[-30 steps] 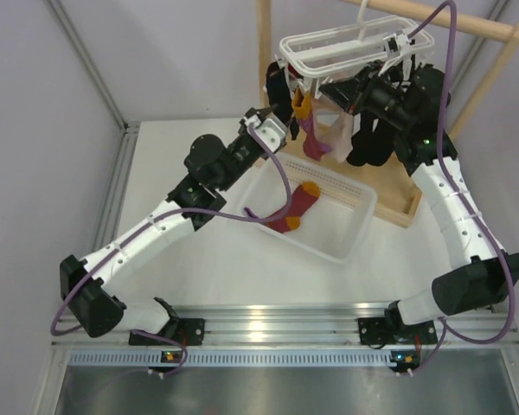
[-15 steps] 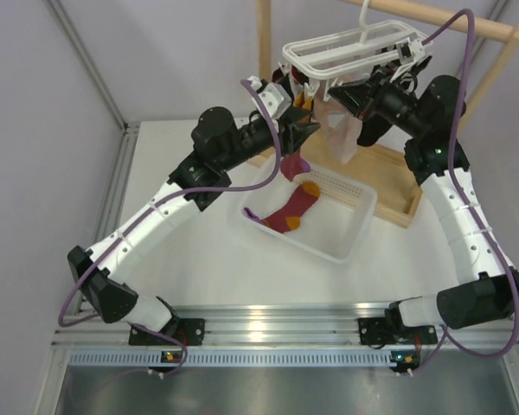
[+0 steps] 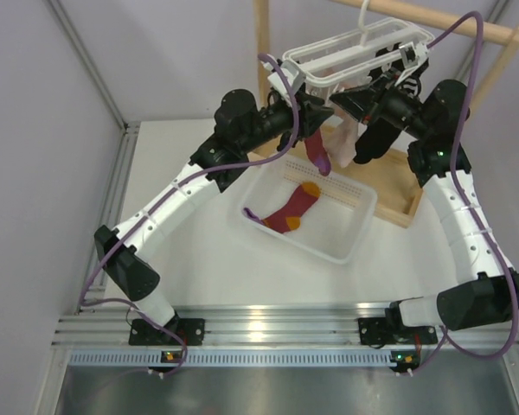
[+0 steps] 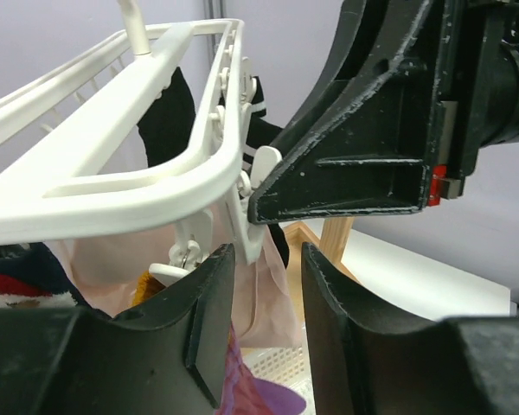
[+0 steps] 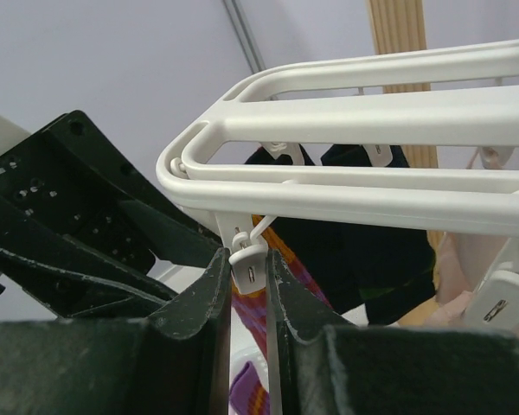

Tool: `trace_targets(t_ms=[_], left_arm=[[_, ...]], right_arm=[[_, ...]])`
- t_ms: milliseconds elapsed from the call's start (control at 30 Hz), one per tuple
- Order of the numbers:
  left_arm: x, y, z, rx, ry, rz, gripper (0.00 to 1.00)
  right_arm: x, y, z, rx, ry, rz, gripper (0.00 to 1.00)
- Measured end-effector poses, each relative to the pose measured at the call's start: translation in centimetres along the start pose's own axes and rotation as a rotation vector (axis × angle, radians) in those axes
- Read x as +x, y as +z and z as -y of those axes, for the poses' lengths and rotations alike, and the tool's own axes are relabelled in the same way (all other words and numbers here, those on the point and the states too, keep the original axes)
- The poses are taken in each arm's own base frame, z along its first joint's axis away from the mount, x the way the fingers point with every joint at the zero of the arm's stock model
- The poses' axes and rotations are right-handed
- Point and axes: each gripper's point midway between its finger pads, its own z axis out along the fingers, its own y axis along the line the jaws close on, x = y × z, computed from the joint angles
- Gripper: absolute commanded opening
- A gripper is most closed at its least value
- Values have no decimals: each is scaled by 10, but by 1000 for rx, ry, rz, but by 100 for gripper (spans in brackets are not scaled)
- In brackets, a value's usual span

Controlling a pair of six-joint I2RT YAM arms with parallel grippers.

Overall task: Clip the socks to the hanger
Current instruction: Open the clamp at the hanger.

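Note:
The white lattice hanger (image 3: 346, 54) hangs from the wooden rack, with dark socks (image 3: 368, 143) clipped under it. My left gripper (image 3: 315, 121) is just under the hanger's near-left corner and is part open, and a maroon-purple sock (image 3: 321, 156) dangles below it. In the left wrist view the sock (image 4: 242, 385) lies against the left finger, and the hanger (image 4: 138, 186) is just above the gripper (image 4: 264, 259). My right gripper (image 5: 249, 259) is shut on a white peg (image 5: 248, 268) under the hanger rim (image 5: 372, 112). A second maroon sock (image 3: 292, 210) lies in the basket.
The white slotted basket (image 3: 350, 244) stands on the table below the hanger. A pale pink sheer garment (image 3: 342, 138) hangs between the two grippers. The wooden rack post (image 3: 264, 52) and its base tray (image 3: 400, 204) stand behind. Both grippers are close together under the hanger.
My left arm has moved to the right, to the hanger's near corner. My right gripper has stayed at the hanger.

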Motion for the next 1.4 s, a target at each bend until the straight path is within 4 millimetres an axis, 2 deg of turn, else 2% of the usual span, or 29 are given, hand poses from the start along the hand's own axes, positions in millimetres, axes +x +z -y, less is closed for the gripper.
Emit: trace_targets(t_ms=[267,767,867,933,967,1000,1100,1133,1200,1233,1400], left_arm=[[1,10,-16,-59,3,3,42],[3,20,-12,9,-1,11,39],[4,24,-12,19,-10,11,34],[6,25,-10,34,-19,9,25],[7,25,-10,35,-22,7,22],[7,25,-10,38,-22,8,14],[7,25,-11,38,-24,8,0],[7,25,-11,38,-23,8,0],[7,25,-14,28,-11,7,0],[8,25,-17,19,-3,9,0],[21,25,-31,-16,56,20,0]], right_arm=[[-2,-4,0,-19,22,7,0],[-5,-5,-2,-59,70,30,0],[-4,-5,-1,-66,75,32,0],[-3,-5,0,-65,81,33,1],[-3,-5,0,-64,82,33,3],[-3,-5,1,-63,82,33,6],[-2,-4,2,-62,93,32,25],[-2,-4,2,-62,95,31,34],[-1,-5,1,-65,100,26,40],[0,-6,0,-70,100,17,46],[10,-10,2,-71,131,-29,58]])
